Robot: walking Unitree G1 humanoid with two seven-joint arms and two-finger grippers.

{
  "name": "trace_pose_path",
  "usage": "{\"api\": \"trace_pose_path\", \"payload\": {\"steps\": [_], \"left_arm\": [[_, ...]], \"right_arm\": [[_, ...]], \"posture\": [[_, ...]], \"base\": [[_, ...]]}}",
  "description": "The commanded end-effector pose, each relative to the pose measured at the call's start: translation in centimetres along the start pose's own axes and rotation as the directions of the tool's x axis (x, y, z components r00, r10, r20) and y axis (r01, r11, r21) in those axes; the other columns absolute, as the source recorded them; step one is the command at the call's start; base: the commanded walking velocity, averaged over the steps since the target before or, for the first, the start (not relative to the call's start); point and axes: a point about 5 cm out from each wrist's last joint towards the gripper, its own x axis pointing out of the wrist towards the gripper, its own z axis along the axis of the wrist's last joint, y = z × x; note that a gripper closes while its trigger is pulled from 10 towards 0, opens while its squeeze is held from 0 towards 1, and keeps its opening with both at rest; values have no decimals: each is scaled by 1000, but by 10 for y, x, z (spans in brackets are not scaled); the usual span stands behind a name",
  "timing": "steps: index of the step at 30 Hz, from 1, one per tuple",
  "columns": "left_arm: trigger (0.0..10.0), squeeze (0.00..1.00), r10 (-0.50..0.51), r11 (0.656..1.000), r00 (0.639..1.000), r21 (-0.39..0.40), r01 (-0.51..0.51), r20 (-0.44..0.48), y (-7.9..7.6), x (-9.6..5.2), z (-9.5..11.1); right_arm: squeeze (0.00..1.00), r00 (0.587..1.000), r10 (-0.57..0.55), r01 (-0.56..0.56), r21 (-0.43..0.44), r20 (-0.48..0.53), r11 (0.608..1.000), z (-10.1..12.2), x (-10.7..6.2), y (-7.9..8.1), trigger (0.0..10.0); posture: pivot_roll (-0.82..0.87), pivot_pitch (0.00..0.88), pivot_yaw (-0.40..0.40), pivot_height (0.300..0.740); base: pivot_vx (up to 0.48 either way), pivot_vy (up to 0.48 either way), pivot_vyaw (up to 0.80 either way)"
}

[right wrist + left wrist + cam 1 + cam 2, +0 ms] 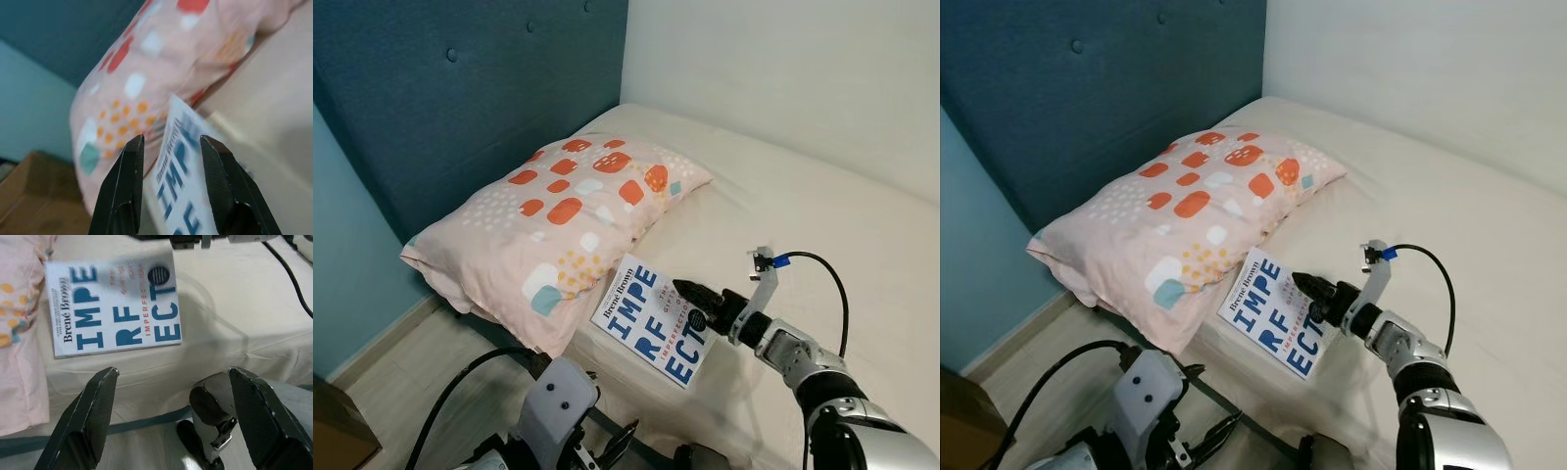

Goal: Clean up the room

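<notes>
A white paperback with big blue letters, the book, lies flat on the cream bed sheet by the mattress's near edge, next to the pillow. My right gripper hovers low over the book's right side, pointing toward the pillow; its fingers stand open with the book's cover between them in the right wrist view. My left gripper hangs by the mattress edge, open and holding nothing, looking at the book.
A pink pillow with orange and white patches lies against the blue padded headboard. A wooden floor strip runs left of the bed, and a brown cardboard box stands at the bottom left.
</notes>
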Motion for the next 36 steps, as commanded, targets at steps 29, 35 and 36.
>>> {"api": "trace_pose_path", "payload": {"steps": [29, 35, 36], "left_arm": [[10000, 0, -10, 1000, 998, 13, 11, -59, -3, -4, -12], [10000, 0, -28, 1000, 998, 10, 29, -57, -5, -3, -12], [10000, 0, -28, 1000, 998, 10, 29, -57, -5, -3, -12]], "right_arm": [[0, 819, -169, -49, -360, -549, 932, -70, -25, -15, 0], [0, 787, -118, -107, -322, -605, 941, -74, -30, -15, 0], [0, 787, -118, -107, -322, -605, 941, -74, -30, -15, 0]], "posture": [[64, 413, -67, 597], [64, 415, -67, 597], [64, 415, -67, 597]], "base": [[0, 0, 0], [0, 0, 0], [0, 0, 0]]}}
